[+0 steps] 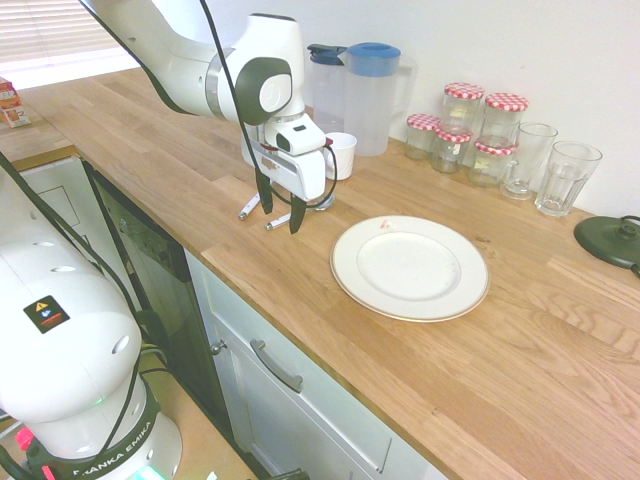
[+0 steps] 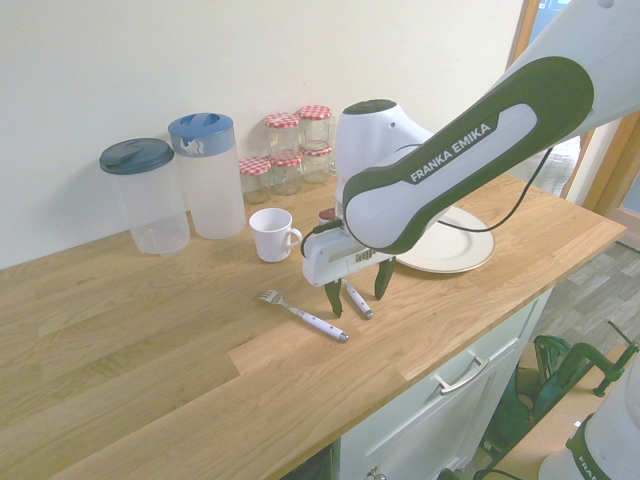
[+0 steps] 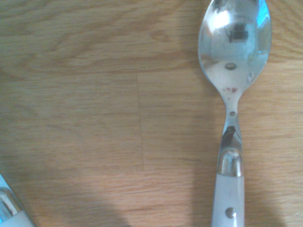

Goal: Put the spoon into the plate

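The gripper (image 1: 280, 222) hangs straight down over the spoon (image 3: 234, 94), fingers spread wide with nothing gripped between them, so this reads as the approach step just before the pick. The spoon lies flat on the wooden counter (image 1: 560, 330), its pale handle poking out between the fingertips in both outside views, its shiny bowl plain in the wrist view. From the first outside view, the plate (image 1: 410, 267) sits at about four o'clock of the gripper, near but apart, and holds nothing. The fork (image 2: 303, 316) lies beside the spoon; in the second outside view it is at about nine o'clock of the gripper. A white cup (image 2: 272, 234) stands behind at about eleven o'clock. Next the gripper probably needs to close, lift, then carry the spoon over the plate, keeping clear of the fork.
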You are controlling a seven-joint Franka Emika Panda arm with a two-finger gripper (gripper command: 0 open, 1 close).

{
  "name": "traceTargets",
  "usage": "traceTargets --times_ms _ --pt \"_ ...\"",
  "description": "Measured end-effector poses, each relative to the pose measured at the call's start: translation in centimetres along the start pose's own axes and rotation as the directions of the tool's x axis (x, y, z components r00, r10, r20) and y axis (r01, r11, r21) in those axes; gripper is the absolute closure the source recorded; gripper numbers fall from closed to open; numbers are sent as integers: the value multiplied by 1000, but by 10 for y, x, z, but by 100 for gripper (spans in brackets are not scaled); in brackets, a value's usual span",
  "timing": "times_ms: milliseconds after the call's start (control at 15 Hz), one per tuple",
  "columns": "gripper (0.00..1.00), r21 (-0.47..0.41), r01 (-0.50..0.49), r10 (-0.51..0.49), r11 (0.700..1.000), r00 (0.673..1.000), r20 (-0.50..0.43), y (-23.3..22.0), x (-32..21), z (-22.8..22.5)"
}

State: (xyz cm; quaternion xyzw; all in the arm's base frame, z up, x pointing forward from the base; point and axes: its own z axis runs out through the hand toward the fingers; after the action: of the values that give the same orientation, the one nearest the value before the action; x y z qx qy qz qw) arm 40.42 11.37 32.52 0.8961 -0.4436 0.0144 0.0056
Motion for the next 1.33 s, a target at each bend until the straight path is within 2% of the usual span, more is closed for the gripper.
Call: traceTargets --times_ms 1333 --pt "100 14 -4 4 1000 1000 3 -3 8 -2"
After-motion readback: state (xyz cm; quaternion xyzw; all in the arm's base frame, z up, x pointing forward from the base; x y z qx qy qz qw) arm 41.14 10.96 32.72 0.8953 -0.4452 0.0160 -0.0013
